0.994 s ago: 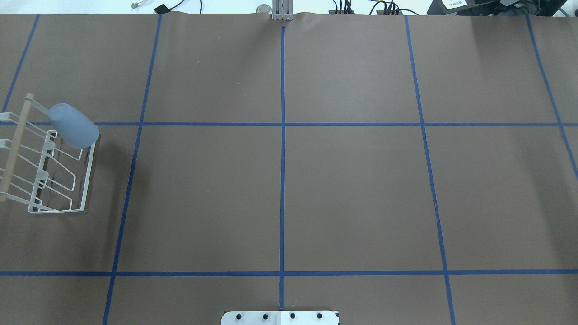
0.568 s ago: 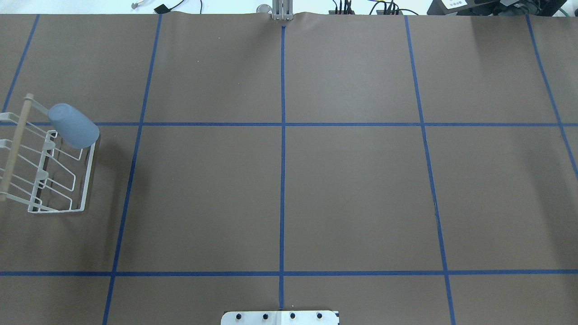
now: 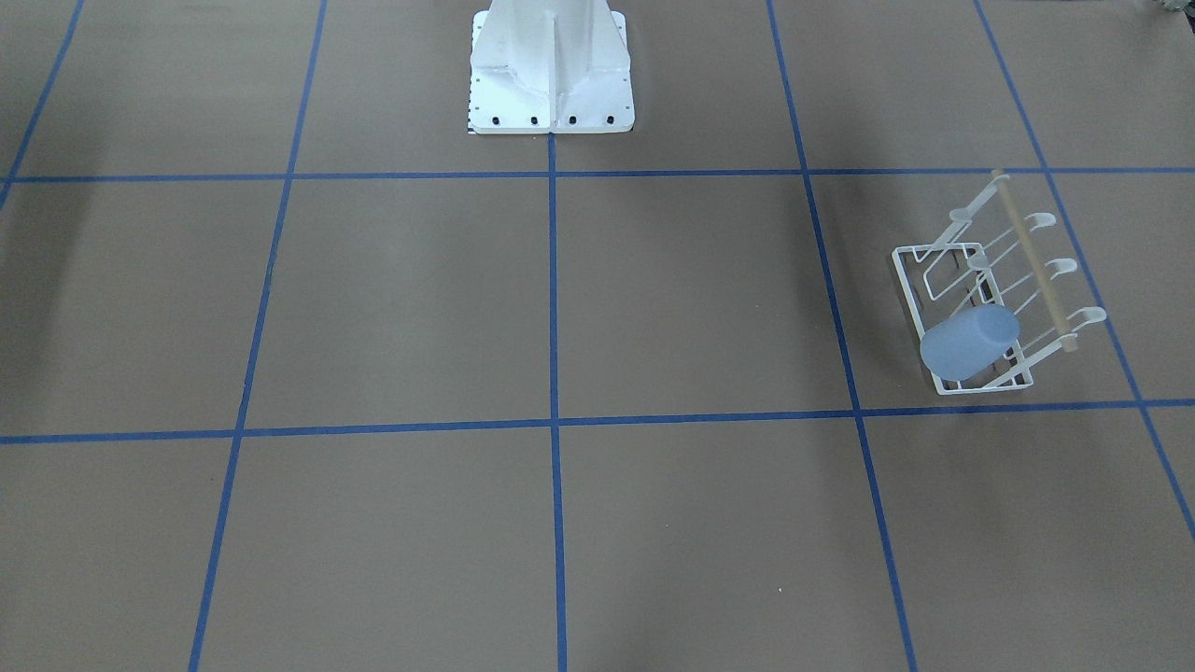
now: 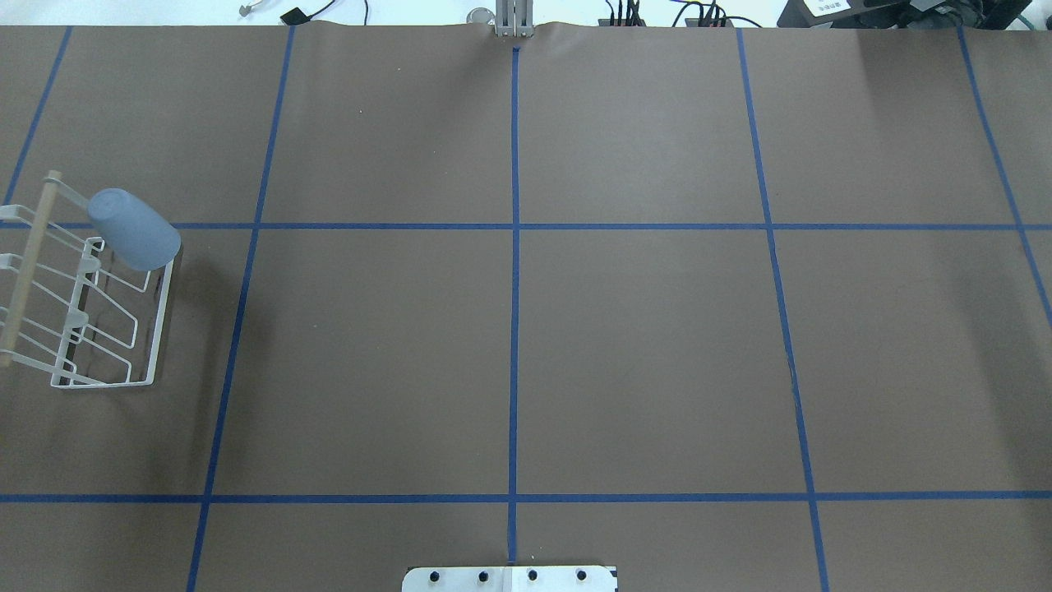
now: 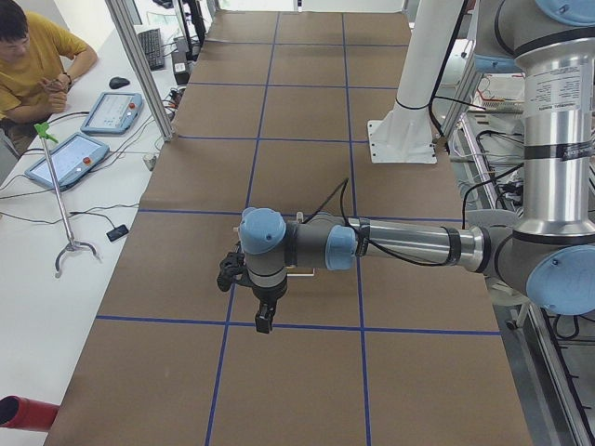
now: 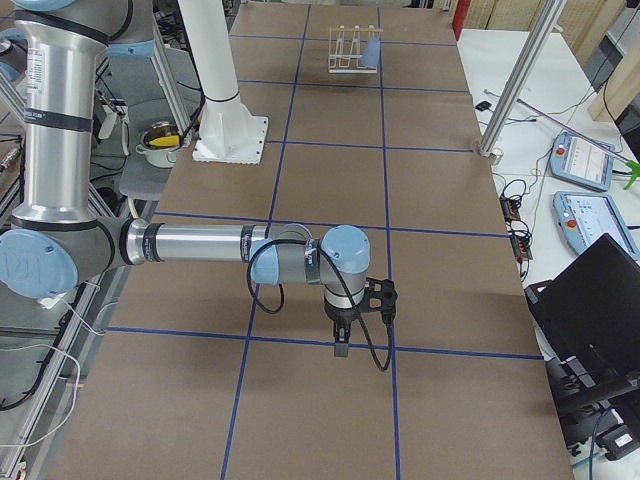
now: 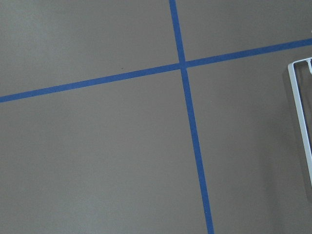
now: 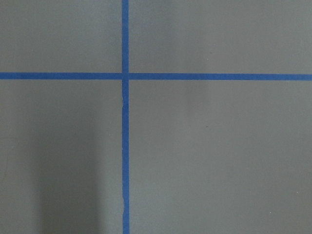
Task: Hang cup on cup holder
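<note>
The pale blue cup [image 4: 133,228] sits upside down and tilted over a far prong of the white wire cup holder [image 4: 111,333], at the table's left edge. Both also show in the front-facing view, the cup [image 3: 968,343] on the holder [image 3: 976,266], and far off in the exterior right view [image 6: 352,48]. The left gripper [image 5: 264,323] shows only in the exterior left view, pointing down over the table; I cannot tell if it is open. The right gripper [image 6: 340,348] shows only in the exterior right view; I cannot tell its state either. The left wrist view catches the holder's base frame [image 7: 301,117].
The white robot pedestal base [image 3: 551,75] stands at the near middle edge of the table [image 4: 641,345], which is brown with blue tape lines. An operator [image 5: 33,56] and tablets sit beyond the table's far side. A laptop [image 6: 600,300] stands off the table.
</note>
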Available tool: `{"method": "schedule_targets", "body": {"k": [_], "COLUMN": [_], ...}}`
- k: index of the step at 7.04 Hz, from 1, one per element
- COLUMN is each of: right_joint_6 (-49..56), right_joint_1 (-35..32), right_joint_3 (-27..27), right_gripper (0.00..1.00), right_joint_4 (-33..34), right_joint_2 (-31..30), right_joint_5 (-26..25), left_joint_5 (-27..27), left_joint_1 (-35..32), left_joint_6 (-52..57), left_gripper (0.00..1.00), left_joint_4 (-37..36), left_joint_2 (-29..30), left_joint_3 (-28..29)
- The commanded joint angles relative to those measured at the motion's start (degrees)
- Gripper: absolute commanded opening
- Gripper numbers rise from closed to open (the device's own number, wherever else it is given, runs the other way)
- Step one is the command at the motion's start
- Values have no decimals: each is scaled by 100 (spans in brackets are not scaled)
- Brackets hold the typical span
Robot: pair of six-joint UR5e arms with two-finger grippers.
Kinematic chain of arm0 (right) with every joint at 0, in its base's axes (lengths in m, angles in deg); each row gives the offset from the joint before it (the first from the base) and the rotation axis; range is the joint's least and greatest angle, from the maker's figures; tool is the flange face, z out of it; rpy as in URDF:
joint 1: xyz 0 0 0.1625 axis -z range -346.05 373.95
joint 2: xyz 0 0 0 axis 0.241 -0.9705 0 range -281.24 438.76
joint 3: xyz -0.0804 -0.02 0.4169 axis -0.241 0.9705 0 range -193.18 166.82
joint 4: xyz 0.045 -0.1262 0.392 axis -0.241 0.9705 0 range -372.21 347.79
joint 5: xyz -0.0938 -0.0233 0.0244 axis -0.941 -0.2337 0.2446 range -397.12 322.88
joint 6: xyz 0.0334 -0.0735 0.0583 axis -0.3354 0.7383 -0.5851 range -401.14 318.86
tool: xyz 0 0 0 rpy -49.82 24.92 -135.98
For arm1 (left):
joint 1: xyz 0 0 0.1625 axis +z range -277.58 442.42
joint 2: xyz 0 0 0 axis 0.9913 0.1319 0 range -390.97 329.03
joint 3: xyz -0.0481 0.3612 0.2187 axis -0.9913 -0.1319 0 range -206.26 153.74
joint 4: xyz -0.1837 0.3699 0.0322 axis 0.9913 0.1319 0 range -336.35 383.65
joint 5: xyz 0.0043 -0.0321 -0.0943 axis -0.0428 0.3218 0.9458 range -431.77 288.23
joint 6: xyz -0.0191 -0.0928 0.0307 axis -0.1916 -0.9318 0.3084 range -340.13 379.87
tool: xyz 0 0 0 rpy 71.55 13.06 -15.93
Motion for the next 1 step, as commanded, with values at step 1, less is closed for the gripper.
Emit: {"method": "schedule_targets", "body": {"k": [1], "right_joint_6": [7], "right_joint_1": [9], "right_joint_3": [0], "right_gripper": [100], "right_joint_4": [0], "right_joint_2": [0], "right_joint_5": [0], "left_joint_5": [6], "left_joint_1": [4], "left_joint_6": [0], "left_gripper": [99], "left_joint_4": [0], "left_joint_2": [-93], "left_joint_3": [-3]}}
